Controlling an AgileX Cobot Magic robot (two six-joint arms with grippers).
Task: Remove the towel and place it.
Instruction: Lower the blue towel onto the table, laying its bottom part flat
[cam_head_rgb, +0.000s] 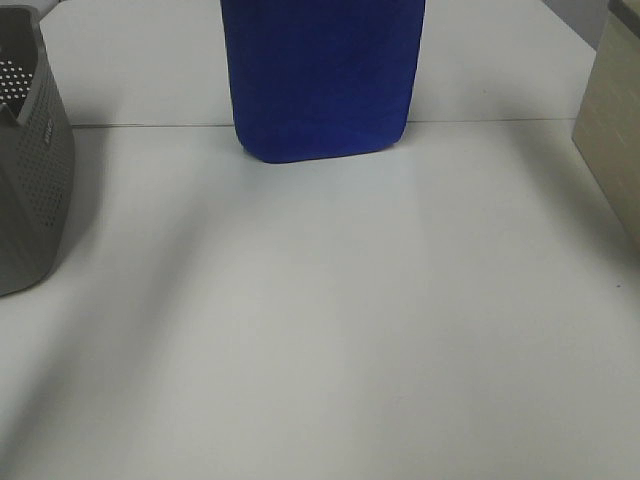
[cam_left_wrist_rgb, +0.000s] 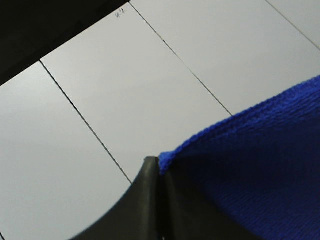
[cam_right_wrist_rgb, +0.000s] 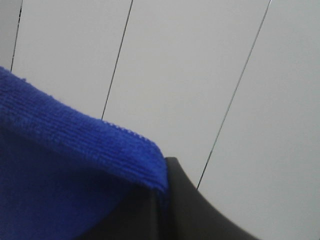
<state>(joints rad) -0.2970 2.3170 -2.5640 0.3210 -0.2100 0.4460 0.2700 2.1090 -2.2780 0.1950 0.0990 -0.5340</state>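
The royal-blue towel (cam_head_rgb: 320, 80) hangs down at the far middle of the white table in the high view, its lower edge near the table seam; its top runs out of the frame. Neither gripper shows in the high view. In the left wrist view my left gripper (cam_left_wrist_rgb: 159, 167) is shut on a corner of the towel (cam_left_wrist_rgb: 250, 170). In the right wrist view my right gripper (cam_right_wrist_rgb: 162, 192) is shut on the other corner of the towel (cam_right_wrist_rgb: 60, 165). Both corners are pinched between dark fingers, above a pale panelled surface. The white tag is not visible.
A grey perforated basket (cam_head_rgb: 30, 170) stands at the left edge of the table. A beige box (cam_head_rgb: 612, 120) stands at the right edge. A thin seam (cam_head_rgb: 150, 125) crosses the white table (cam_head_rgb: 320, 330) at the back.
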